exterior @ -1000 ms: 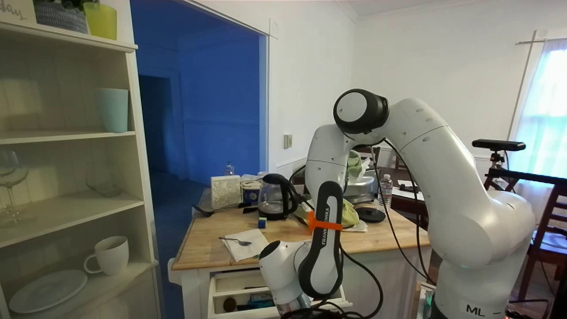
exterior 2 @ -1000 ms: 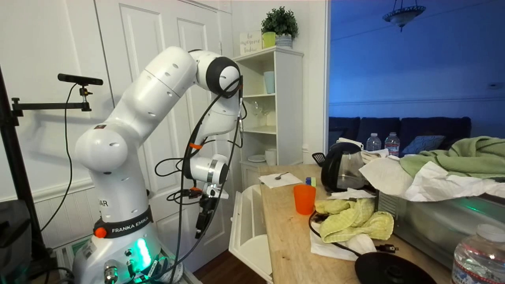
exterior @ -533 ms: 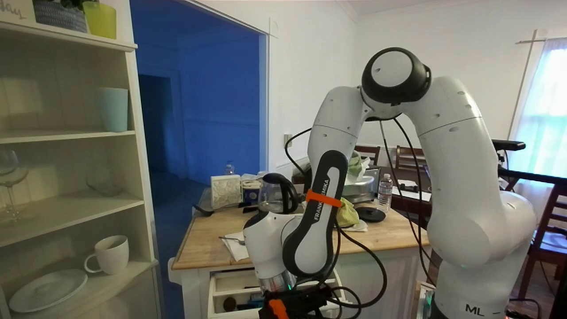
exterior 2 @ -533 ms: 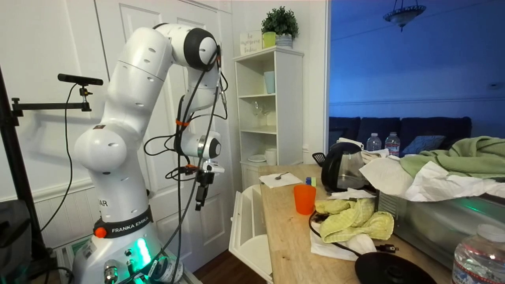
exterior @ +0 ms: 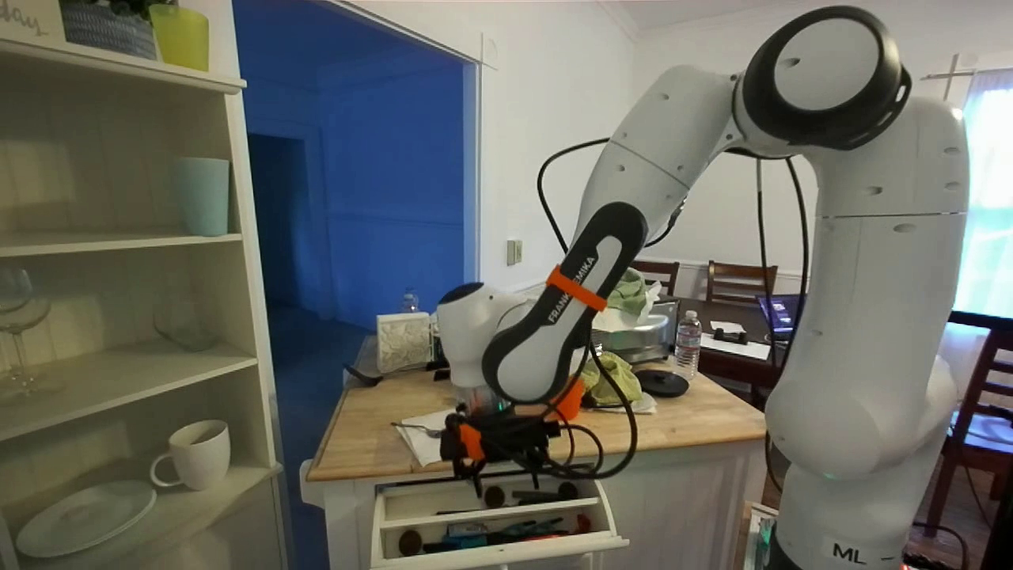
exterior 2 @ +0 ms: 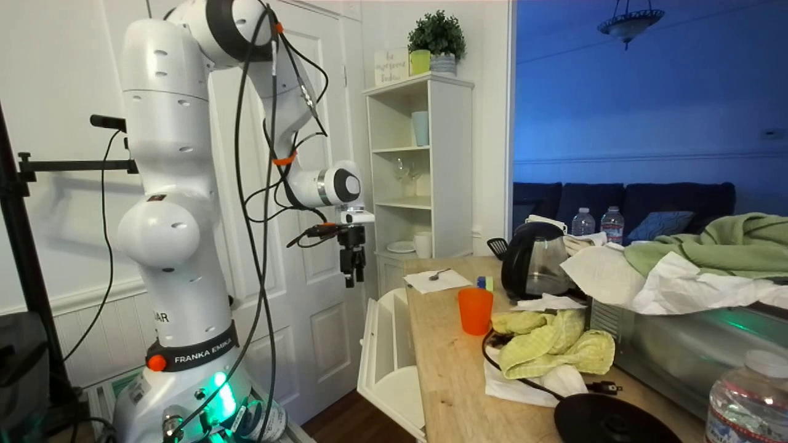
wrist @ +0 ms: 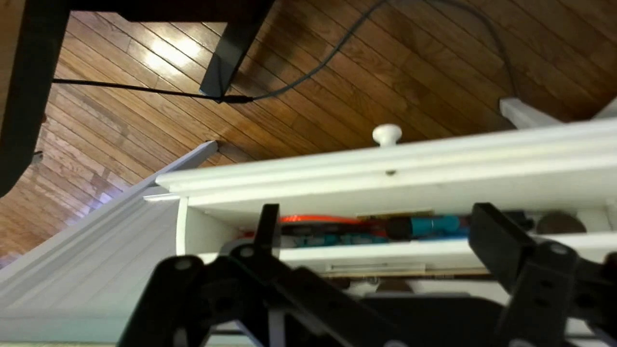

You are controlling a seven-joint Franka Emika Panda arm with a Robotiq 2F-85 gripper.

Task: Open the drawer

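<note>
The white drawer (exterior: pixel 582 543) stands pulled out of the wood-topped island, at the bottom middle. Tools and dark items lie in its compartments. It also shows in an exterior view (exterior 2: pixel 375 363) on the island's near-robot side, and across the wrist view (wrist: pixel 289 178). Its round white knob (wrist: pixel 387 135) is on the outer face. My gripper (exterior: pixel 506 481) points down above the drawer, apart from it. It also shows in an exterior view (exterior 2: pixel 352 283). In the wrist view my fingers (wrist: pixel 378 212) are wide apart with nothing between them.
The island top (exterior: pixel 673 427) carries a napkin (exterior 2: pixel 437 281) with a utensil, an orange cup (exterior 2: pixel 475 311), a kettle (exterior 2: pixel 535 264) and a yellow-green cloth (exterior 2: pixel 554 344). A white shelving unit (exterior 2: pixel 451 172) stands beyond. Loose black cables (exterior: pixel 625 467) hang from the arm.
The arm has risen and drawn back at the elbow. The gripper has moved up and now points straight down over the drawer, uncovering its contents. The drawer has not moved.
</note>
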